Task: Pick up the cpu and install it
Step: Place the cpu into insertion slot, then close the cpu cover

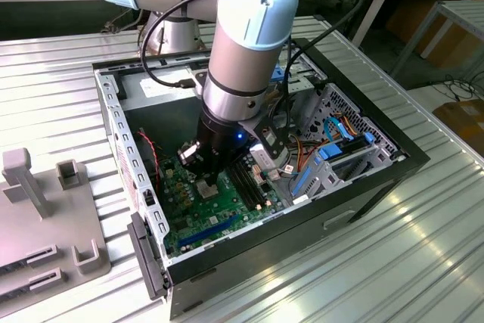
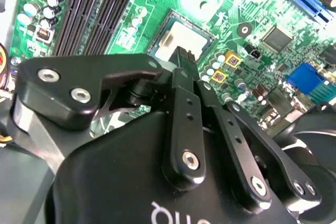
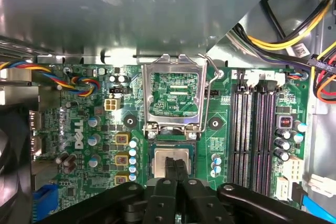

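Silvery-grey, the cpu point(image 3: 170, 152) lies flat in its socket point(image 3: 151, 163); in the exterior view the memory slots point(image 1: 246, 179) sit at its three o'clock. My gripper point(image 3: 176, 160) is right over it, fingers point(image 3: 170, 170) closed together, gripping nothing. The hinged frame point(image 3: 173, 98) stands open, so nothing clamps the cpu: pressing off-centre could, I judge, tilt it and bend pins.

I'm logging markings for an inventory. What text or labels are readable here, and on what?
Board: a white brand logo in the first wrist view, left unquoted.
Board, elsewhere: fine white component print, too small to read.
Pincer: white lettering on its body in the second wrist view, cut off at the picture's edge, unreadable.
Nothing else can be read.
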Motion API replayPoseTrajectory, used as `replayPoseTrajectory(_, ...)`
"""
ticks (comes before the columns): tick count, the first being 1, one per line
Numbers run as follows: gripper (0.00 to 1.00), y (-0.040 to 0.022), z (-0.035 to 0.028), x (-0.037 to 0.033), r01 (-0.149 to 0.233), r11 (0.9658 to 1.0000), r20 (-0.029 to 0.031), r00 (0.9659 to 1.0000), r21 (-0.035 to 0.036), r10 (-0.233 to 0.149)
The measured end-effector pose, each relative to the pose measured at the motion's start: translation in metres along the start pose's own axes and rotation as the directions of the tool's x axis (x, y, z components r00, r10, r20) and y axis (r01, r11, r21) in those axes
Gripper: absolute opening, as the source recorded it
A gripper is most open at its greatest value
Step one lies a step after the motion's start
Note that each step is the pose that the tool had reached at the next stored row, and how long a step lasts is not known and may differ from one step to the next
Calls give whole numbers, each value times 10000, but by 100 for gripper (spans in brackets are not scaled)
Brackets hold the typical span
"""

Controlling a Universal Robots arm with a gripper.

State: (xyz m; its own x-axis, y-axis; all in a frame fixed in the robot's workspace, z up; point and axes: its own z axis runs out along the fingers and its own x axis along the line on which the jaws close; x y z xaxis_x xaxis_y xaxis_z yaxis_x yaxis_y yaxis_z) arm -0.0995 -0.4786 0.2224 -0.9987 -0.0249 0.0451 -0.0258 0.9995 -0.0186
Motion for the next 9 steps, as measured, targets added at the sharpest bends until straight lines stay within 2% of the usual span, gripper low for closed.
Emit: replayPoseTrajectory(9, 11, 0, 0, 5, 0, 10000, 0, 10000, 1, 0)
